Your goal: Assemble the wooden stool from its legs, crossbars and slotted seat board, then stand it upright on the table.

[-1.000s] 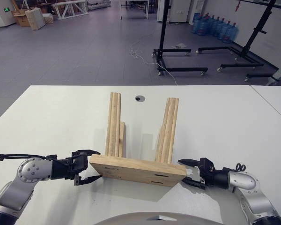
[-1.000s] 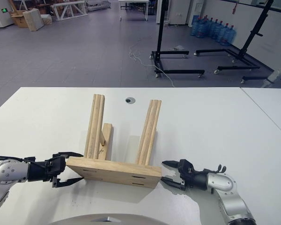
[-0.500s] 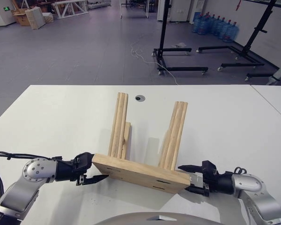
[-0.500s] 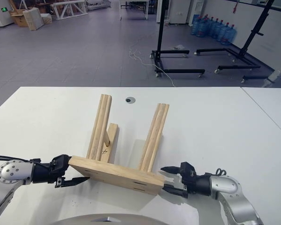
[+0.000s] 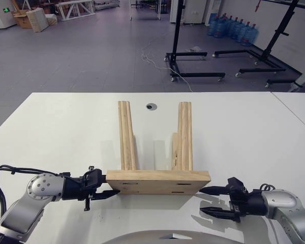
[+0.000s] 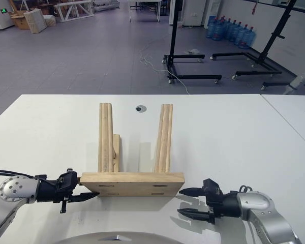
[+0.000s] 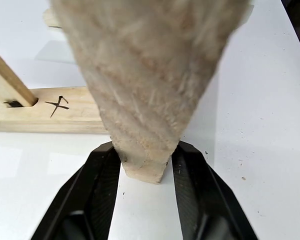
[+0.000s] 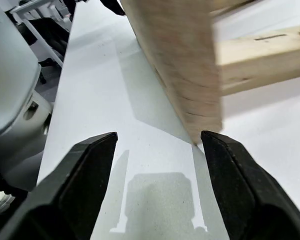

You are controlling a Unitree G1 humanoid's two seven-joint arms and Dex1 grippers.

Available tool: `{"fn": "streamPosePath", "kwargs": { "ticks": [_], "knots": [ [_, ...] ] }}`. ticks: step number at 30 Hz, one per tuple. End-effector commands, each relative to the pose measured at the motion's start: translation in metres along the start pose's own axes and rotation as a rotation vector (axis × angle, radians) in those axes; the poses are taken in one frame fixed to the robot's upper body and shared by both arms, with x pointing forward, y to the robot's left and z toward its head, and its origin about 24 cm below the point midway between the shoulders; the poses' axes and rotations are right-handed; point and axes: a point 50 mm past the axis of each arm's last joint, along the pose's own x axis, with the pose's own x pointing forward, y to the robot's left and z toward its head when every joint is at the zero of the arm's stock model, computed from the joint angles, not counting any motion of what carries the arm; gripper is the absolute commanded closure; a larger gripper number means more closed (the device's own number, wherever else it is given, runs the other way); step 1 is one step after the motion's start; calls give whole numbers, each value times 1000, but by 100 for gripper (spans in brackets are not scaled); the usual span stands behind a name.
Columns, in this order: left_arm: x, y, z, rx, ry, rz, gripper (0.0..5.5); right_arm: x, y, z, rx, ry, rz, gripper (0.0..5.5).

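Observation:
The wooden stool lies on its side on the white table (image 5: 254,137). Its slotted seat board (image 5: 157,182) stands on edge along the front. Two leg pairs (image 5: 126,136) (image 5: 184,133) point away from me, with short crossbars (image 5: 176,148) tucked beside them. My left gripper (image 5: 99,187) is shut on the board's left end, whose grain (image 7: 145,90) sits between both black fingers (image 7: 102,185). My right gripper (image 6: 180,202) stands open just off the board's right end (image 8: 190,75), its upper fingertip close to the lower corner.
A small round grommet (image 5: 151,107) sits in the table beyond the legs. A seam to a second table (image 5: 295,109) runs at the far right. Black wheeled racks (image 5: 195,56) stand on the floor past the table's far edge.
The stool has swung from a slant to lie square with the table's front edge. My right gripper has come off the board's right end and drawn back to the right, open.

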Motion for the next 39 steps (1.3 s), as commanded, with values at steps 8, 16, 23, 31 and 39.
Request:
{"fn": "streamPosePath", "kwargs": {
  "ticks": [8,16,23,31,39],
  "knots": [
    [-1,1,-1,8,27,-38,417,1,-32,19,-98,-21,-104,240],
    [-4,8,0,13,34,-75,418,31,-43,29,-173,-31,3,240],
    [-4,10,-1,-9,32,-83,418,24,-42,27,-173,-50,66,352],
    [-6,-5,0,-28,50,-219,418,29,-36,35,-102,-58,146,384],
    [-27,-23,74,-328,-395,-366,418,8,-1,100,369,-69,505,386]
  ]
}}
